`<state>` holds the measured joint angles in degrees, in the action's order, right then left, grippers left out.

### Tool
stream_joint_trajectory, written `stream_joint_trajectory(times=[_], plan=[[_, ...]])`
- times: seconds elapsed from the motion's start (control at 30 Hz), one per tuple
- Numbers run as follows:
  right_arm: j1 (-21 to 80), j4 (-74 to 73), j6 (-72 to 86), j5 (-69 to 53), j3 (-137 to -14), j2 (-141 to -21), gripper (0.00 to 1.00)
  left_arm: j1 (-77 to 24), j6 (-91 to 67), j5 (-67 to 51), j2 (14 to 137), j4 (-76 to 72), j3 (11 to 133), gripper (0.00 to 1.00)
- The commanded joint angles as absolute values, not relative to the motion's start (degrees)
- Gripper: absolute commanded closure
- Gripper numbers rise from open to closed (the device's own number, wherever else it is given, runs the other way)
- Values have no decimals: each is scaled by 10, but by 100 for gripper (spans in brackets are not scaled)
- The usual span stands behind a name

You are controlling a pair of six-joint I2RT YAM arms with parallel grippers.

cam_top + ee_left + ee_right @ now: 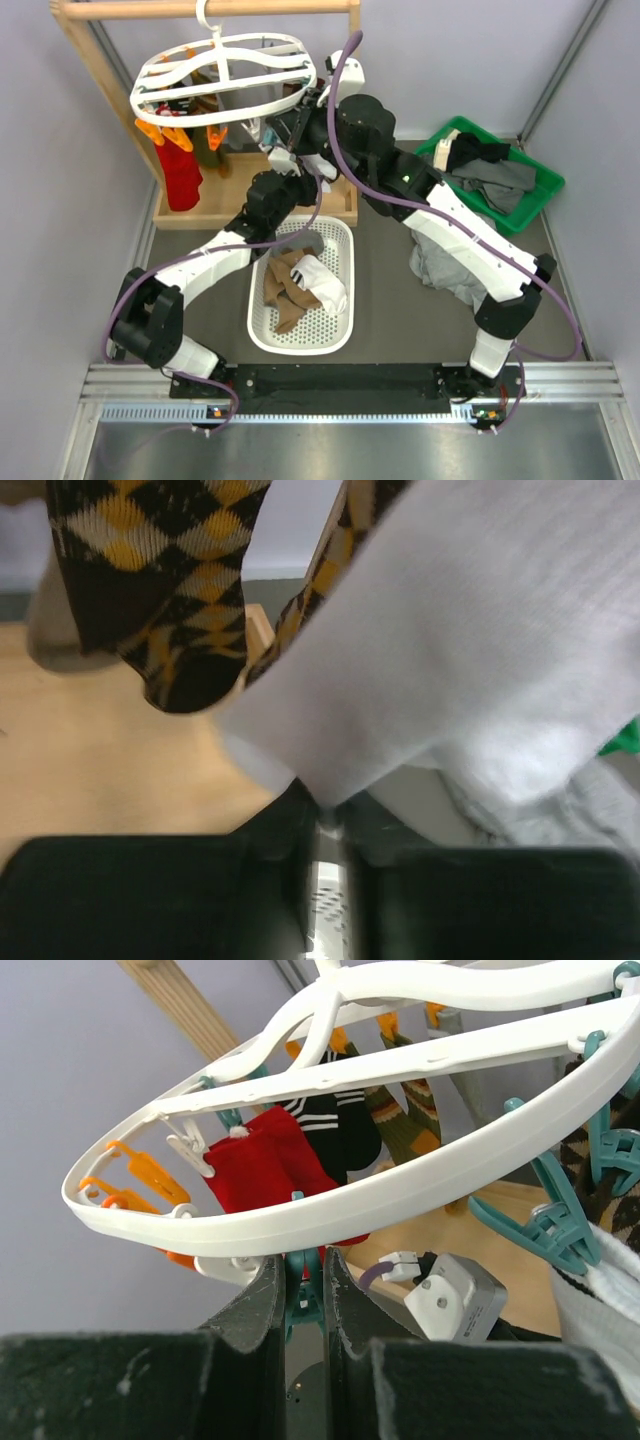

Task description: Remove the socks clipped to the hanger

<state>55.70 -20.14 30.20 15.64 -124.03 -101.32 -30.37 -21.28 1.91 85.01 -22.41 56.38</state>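
The hanger hangs from the wooden rail over the far left of the tabletop, with the socks dangling from its clips. Further right hang an argyle sock and a pale sock. All look light, limp and stretchy, so a pinch on a loose lower end should hold. The left pincer pinches the pale sock's bottom tip. The right pincer, pressed together, nips a teal clip under the rim. The frame will likely swing if tugged.

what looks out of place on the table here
A grey garment lies crumpled on the table beside the green bin, partly under the right arm; it looks spilled or dropped outside the bin.
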Motion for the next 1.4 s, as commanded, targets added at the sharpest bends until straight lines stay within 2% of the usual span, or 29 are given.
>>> stream_joint_trajectory(times=[0.0,0.23,0.33,0.4,0.43,0.5,0.53,0.63,0.9,1.03,1.23,1.37], plan=[[563,-168,310,143,-1231,-980,100,-305,-199,12,839,-258,585,100],[563,-162,308,149,-1225,-976,100,-306,-203,3,753,-220,549,100],[563,-151,302,136,-1216,-969,98,-305,-214,-50,705,-209,516,100],[563,-156,297,131,-1213,-965,91,-305,-225,-69,680,-194,500,100],[563,-163,285,129,-1215,-964,81,-305,-229,-88,655,-191,493,100],[563,-173,267,118,-1213,-958,69,-305,-245,-99,630,-176,470,100],[563,-179,249,116,-1211,-950,60,-305,-250,-103,609,-168,460,100],[563,-206,219,115,-1195,-926,47,-304,-263,-130,573,-147,436,100],[563,-328,158,138,-1216,-901,26,-305,-286,-141,507,-75,413,100],[563,-342,135,177,-1214,-896,23,-305,-293,-152,479,-44,408,100],[555,-328,120,181,-1216,-904,26,-305,-313,-170,442,-30,399,100],[535,-295,126,101,-1200,-908,26,-304,-325,-188,435,-19,398,100]])
